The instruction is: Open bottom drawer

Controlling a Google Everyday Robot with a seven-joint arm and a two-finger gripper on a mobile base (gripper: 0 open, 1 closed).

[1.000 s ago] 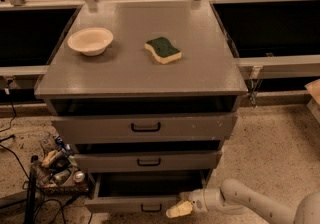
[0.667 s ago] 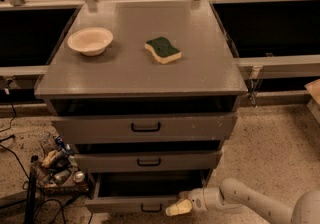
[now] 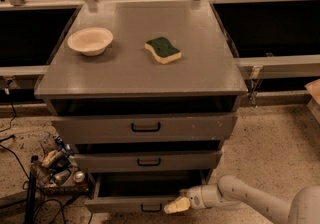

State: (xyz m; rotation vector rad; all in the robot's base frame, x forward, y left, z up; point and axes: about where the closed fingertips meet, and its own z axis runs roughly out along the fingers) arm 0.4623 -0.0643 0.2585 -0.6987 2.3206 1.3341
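The bottom drawer [image 3: 120, 204] of the grey cabinet is pulled partly out, its grey front low at the frame's bottom edge with a small black loop handle [image 3: 151, 209]. Its dark inside shows behind the front. My gripper [image 3: 176, 206] comes in from the lower right on a pale arm and sits at the drawer front's right part, just right of the handle. Above are the middle drawer [image 3: 148, 161] and the top drawer [image 3: 145, 128], each slightly out.
On the cabinet top [image 3: 125, 70] stand a cream bowl [image 3: 90, 41] and a green-and-yellow sponge [image 3: 163, 50]. A heap of cables and small parts [image 3: 55, 165] lies on the floor at the left. Dark recesses flank the cabinet.
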